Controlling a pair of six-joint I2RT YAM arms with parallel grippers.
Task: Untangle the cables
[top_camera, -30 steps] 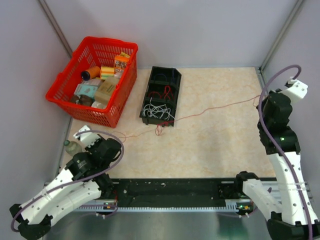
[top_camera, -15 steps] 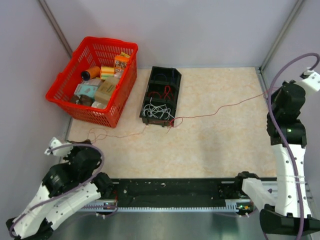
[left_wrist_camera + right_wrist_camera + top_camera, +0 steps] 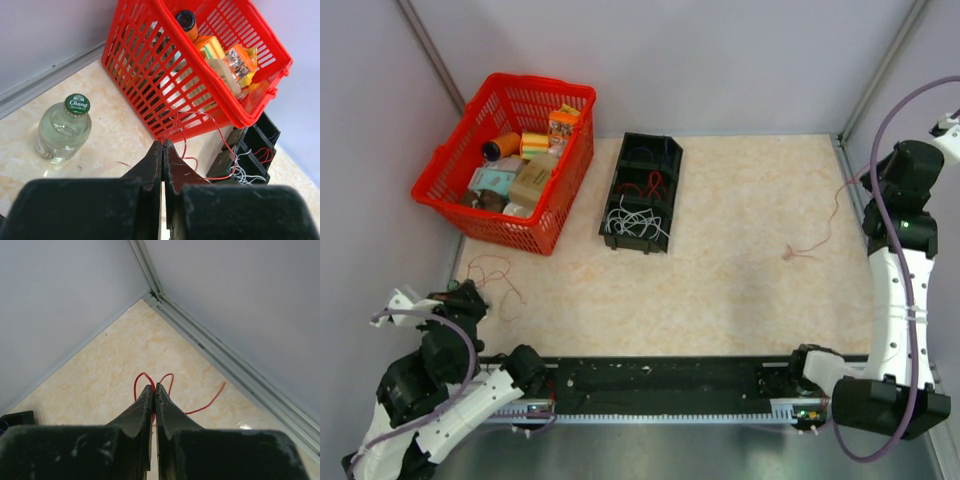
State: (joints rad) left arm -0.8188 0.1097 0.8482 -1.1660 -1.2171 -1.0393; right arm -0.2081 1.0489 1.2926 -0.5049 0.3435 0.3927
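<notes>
The upper-left basket [image 3: 570, 170] is red, the tray [image 3: 669, 200] black. The cables [image 3: 635, 222] are red and white; the tabletop [image 3: 740, 290] is marbled beige.

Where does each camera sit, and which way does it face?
Top external: above and behind, looking down on the table; left arm and right arm show.
Left wrist: at the near left, facing the basket, bottle and tray; the left gripper shows, shut on the left red cable.
Right wrist: at the right edge, facing the far right corner; the right gripper shows, shut on the right red cable.
Shared: top and left wrist show basket and tray; top and right wrist, the right red cable.
</notes>
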